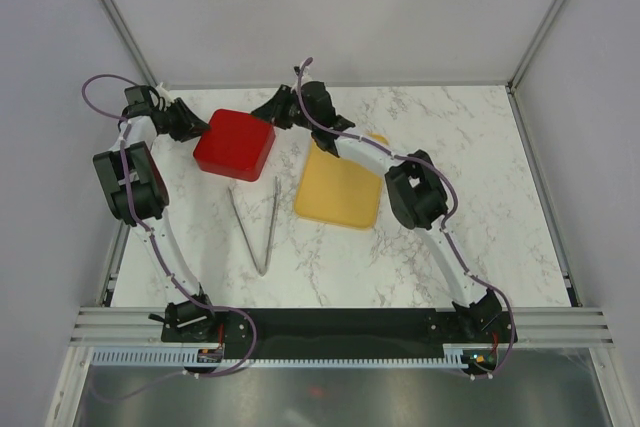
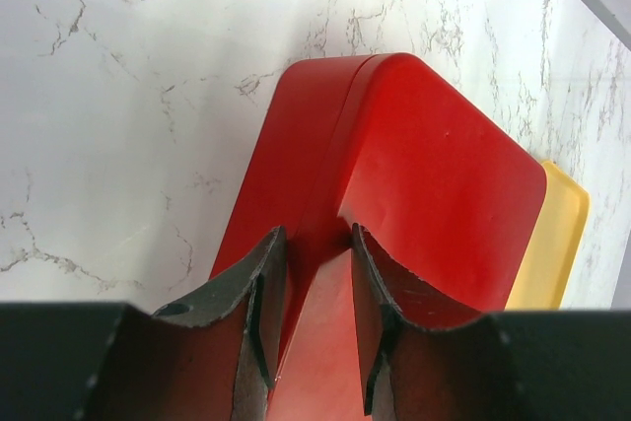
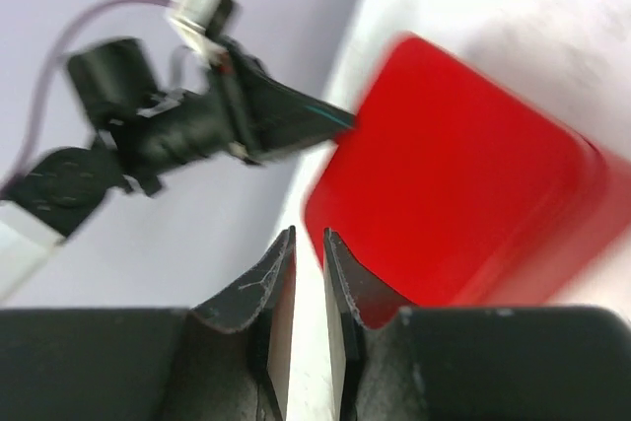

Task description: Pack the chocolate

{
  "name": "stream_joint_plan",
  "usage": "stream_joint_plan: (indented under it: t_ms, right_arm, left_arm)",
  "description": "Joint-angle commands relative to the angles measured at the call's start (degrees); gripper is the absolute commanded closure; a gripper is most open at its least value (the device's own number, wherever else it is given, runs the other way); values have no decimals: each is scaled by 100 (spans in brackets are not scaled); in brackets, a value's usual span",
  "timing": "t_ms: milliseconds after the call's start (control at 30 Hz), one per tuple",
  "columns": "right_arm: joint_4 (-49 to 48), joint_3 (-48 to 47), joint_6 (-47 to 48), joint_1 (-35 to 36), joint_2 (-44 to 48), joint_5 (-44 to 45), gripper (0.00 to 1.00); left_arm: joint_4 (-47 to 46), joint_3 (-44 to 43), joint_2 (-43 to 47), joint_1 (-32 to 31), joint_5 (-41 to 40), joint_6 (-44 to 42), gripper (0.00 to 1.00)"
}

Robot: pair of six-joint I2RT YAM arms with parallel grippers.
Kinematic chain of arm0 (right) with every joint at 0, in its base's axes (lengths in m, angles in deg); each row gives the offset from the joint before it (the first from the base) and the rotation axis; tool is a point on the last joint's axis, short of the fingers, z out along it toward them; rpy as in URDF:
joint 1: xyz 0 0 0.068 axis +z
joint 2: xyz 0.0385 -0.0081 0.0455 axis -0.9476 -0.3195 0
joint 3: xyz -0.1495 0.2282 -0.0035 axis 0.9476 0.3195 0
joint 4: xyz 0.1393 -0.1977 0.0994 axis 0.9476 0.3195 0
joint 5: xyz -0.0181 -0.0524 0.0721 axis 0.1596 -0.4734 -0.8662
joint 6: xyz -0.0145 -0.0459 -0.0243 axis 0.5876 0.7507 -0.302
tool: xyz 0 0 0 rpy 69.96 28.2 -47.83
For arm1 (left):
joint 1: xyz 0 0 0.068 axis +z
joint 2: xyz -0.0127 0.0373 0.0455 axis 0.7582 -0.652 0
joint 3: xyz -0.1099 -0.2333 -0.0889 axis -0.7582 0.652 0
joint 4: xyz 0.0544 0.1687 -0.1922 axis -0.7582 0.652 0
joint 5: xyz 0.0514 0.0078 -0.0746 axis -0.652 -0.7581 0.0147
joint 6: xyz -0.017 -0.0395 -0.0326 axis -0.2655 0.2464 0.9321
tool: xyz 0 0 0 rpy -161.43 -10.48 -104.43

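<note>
Top external, white marbled table [image 1: 480, 207], grey walls [image 1: 350, 7], left fingers [image 2: 246, 288] gripping red box [image 1: 234, 143], right fingers [image 3: 271, 283] slightly parted, empty

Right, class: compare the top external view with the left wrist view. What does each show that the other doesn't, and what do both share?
Only the top external view shows the slim metal tongs and the right gripper. Only the left wrist view shows, close up, the left gripper clamped on an edge of the glossy red square box. Both show that box, the flat yellow tray and the white marble table.
</note>
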Motion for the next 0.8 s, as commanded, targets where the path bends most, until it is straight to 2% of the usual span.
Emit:
stream_joint_plan:
  t_ms: [0,133,333,500,767]
  right_arm:
    - [-691,-768,-299,76,-615,-353,76]
    - [-287,-1340,-581,76,-1406,5,78]
    - [583,-1472,-309,67,-1838,464,81]
    - [961,-1613,33,67,-1716,604,81]
    - [417,-1587,244,6,-1119,25,76]
  left_arm:
    - [270,137,-172,-99,-14,-190,62]
    - [270,163,-146,-116,-93,-217,62]
    - [279,164,-155,-116,-216,-217,62]
    - [297,216,-102,-99,-453,-182,62]
    - [744,181,-40,147,-1323,213,66]
